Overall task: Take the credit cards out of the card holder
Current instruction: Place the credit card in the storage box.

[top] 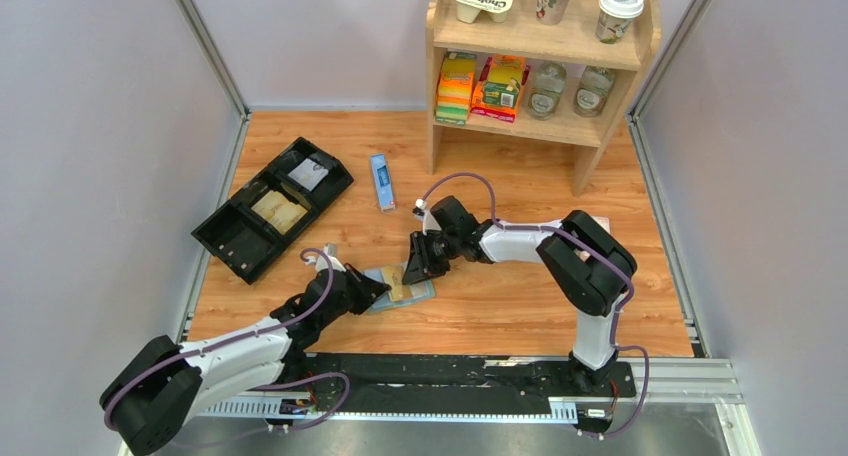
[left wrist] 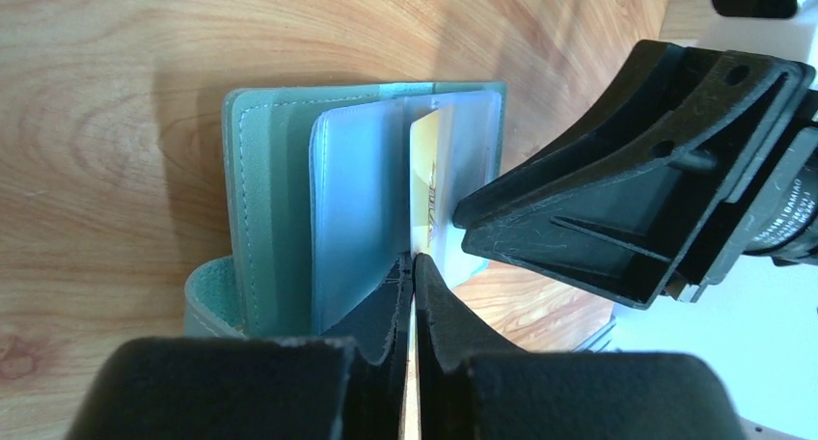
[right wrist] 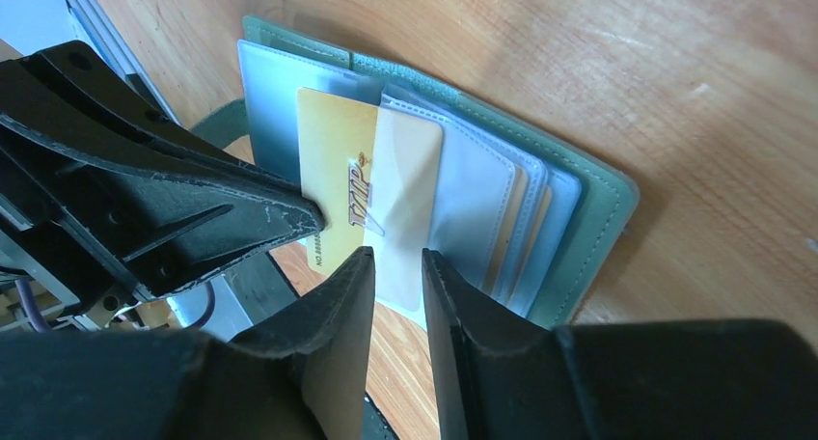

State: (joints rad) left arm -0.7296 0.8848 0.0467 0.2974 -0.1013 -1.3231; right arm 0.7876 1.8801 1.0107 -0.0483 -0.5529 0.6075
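Note:
The sage-green card holder lies open on the wooden table between both grippers. It also shows in the left wrist view and the right wrist view. A golden credit card marked VIP sticks partly out of a clear pocket page. My left gripper is shut on this card's edge. My right gripper is narrowly open, its fingers astride the pocket page's lower edge. More tan cards sit in pockets further right.
A black compartmented tray holding tan cards stands at the back left. A long blue box lies behind the grippers. A wooden shelf with cups and packs stands at the back right.

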